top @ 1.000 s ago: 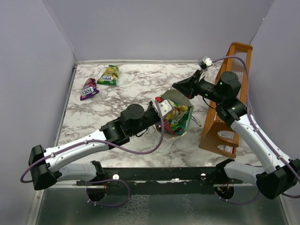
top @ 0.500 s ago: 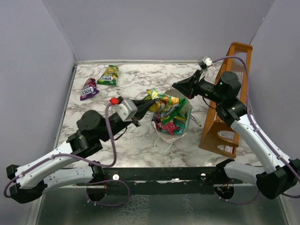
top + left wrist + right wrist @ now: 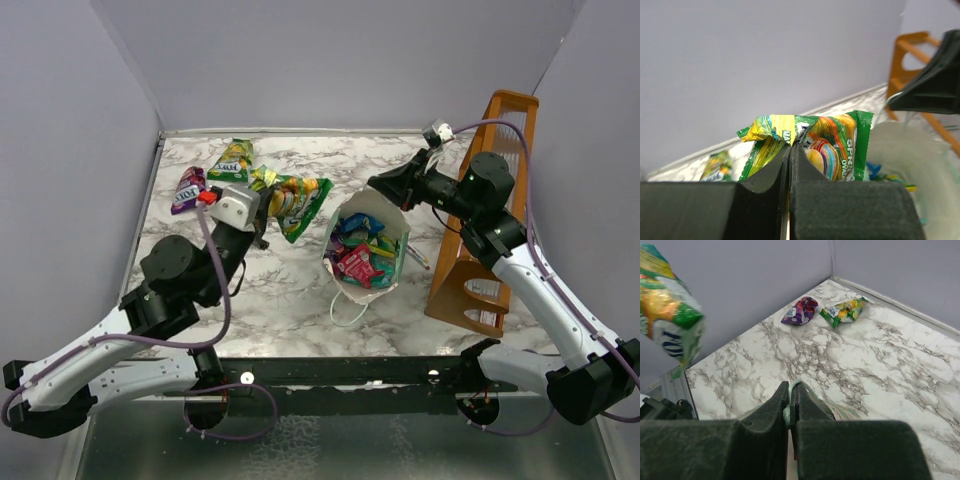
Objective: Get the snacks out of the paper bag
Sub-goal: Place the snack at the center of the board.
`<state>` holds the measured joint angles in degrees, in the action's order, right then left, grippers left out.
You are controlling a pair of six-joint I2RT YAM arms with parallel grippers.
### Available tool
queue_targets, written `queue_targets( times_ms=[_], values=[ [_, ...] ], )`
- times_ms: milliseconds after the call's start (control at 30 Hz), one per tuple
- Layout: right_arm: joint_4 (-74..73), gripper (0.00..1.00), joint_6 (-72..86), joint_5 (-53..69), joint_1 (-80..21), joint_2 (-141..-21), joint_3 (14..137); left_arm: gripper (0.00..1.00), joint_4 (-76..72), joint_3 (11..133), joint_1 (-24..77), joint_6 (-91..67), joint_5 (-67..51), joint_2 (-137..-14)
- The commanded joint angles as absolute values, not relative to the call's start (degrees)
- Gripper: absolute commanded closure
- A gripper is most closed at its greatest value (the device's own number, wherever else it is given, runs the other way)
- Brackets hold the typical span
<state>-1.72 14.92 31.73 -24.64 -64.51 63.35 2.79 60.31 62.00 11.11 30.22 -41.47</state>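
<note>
- We see the green and yellow snack [image 3: 296,200] sticking out from the tips of the left gripper [image 3: 262,203]. It hangs in the air, left of the paper bag [image 3: 368,203] and not touching it.
- The left gripper is squeezed shut on the top edge of that snack. Its two fingers [image 3: 765,175] press together with the crinkly wrapper between them.
- The snack is shiny and wrinkled, with a rainbow picture and white letters. We cannot tell if it is one packet or two stuck together.
- The paper bag sits on the marble table [image 3: 300,300] between the two arms. Its mouth is wide open, so we can look inside.
- The right gripper [image 3: 385,188] is at the far rim of the bag. It is closed tight and pinches the mint-green handle.
- Inside the bag we see more snacks [image 3: 360,262] piled together, red, pink and teal.
- A purple snack [image 3: 188,188] and a second green snack [image 3: 232,160] lie just beside each other near the far left corner of the table.
- A wooden rack [image 3: 463,300] stands just right of the bag.
</note>
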Motion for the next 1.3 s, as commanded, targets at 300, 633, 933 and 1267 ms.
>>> queue_targets(
  times_ms=[300,633,933,1267],
  values=[
    [1.49,0.99,15.21,31.01,-24.61,-63.65,64.26,1.00,9.35,63.18,45.57,4.97,40.39,-54.60],
    [3.06,0.99,16.15,30.68,-24.61,-63.04,62.84,1.00,10.14,68.79,20.26,-6.09,18.98,-74.42],
    [2.54,0.99,15.84,29.64,-24.61,-62.25,62.81,1.00,12.30,79.85,11.59,-3.27,14.89,-93.26],
    [2.52,0.99,15.72,30.12,-24.61,-63.02,63.06,0.77,19.07,88.96,2.50,-8.43,-1.36,-108.49]
  ],
)
